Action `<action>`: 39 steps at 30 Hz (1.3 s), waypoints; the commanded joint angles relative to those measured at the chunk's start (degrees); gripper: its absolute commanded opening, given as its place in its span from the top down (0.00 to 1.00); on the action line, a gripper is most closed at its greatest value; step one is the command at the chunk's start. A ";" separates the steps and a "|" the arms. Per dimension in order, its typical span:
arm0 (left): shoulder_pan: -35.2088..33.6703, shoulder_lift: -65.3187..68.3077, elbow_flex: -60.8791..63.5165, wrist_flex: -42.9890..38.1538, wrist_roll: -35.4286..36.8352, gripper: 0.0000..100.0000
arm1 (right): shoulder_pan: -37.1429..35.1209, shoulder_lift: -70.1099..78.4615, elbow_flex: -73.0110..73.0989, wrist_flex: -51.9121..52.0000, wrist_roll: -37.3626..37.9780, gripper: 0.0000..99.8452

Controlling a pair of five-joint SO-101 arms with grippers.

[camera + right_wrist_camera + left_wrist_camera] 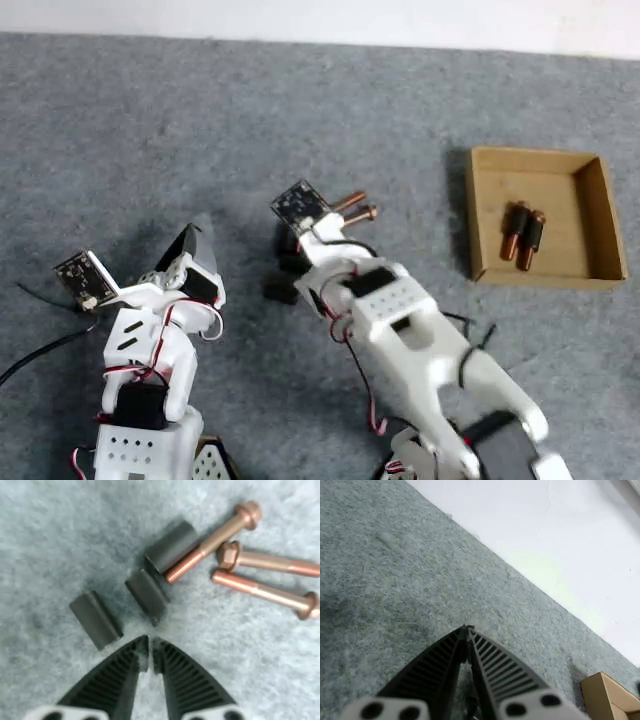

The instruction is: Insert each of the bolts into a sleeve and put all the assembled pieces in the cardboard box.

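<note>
1. our right gripper (150, 652) hangs just short of the near sleeve (146, 595), jaws almost together and holding nothing.
2. our left gripper (466, 630) is closed on nothing too, over the bare grey mat (395, 580), well apart from the parts.
3. the first bolt (215, 539) has its threaded end at the far sleeve (171, 546) (whether it has entered, we cannot tell). the second bolt (267, 562) and third bolt (262, 594) lie close together, and the side sleeve (95, 619) lies alone.
4. two assembled pieces (522, 236) lie in the cardboard box (545, 279).
5. we judge that jaws this narrow would shove a sleeve rather than grip it. round parts may roll, and crowded bolts invite a double grab.
</note>
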 commanded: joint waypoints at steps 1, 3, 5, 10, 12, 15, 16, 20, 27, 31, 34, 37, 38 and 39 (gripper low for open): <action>-0.66 -0.22 1.19 0.09 -0.26 0.99 | 0.57 -5.76 2.42 -2.33 0.00 0.99; -0.66 -0.22 1.19 0.09 -0.26 0.99 | 0.57 -5.67 2.95 -2.42 0.00 0.94; -0.66 -0.31 1.19 0.09 -0.26 0.99 | 0.57 -4.62 2.86 -2.42 0.18 0.86; -0.66 -0.31 1.19 0.09 -0.26 0.99 | -0.66 3.21 -3.82 -2.51 0.35 0.77; -0.66 -0.31 1.19 0.09 -0.26 0.99 | -1.63 8.13 -7.60 -2.51 0.35 0.77; -0.66 -0.31 1.19 0.09 -0.26 0.99 | -2.51 16.31 -12.70 -2.24 0.35 0.77; -0.66 -0.31 1.19 0.09 -0.26 0.99 | -2.86 19.03 -14.02 -2.24 0.35 0.77; -0.75 -0.31 1.19 0.09 -0.26 0.99 | -3.12 26.07 -18.33 -2.24 0.35 0.77; -0.75 -0.40 1.19 0.09 -0.26 0.99 | -3.12 26.95 -19.38 -2.42 0.35 0.77; -0.75 -0.48 1.19 0.09 -0.26 0.99 | -3.12 27.21 -19.47 -2.51 0.35 0.77; -0.75 -0.48 1.19 0.09 -0.26 0.99 | -3.47 27.30 -20.26 -4.00 0.35 0.77; -0.75 -0.48 1.19 0.09 -0.26 0.99 | -3.65 27.74 -20.62 -5.49 0.35 0.78; -0.75 -0.40 1.19 0.09 -0.26 0.99 | -3.74 28.44 -20.97 -5.49 0.35 0.79; -0.75 -0.40 1.19 0.09 -0.26 0.99 | -3.74 29.41 -21.05 -5.49 0.44 0.80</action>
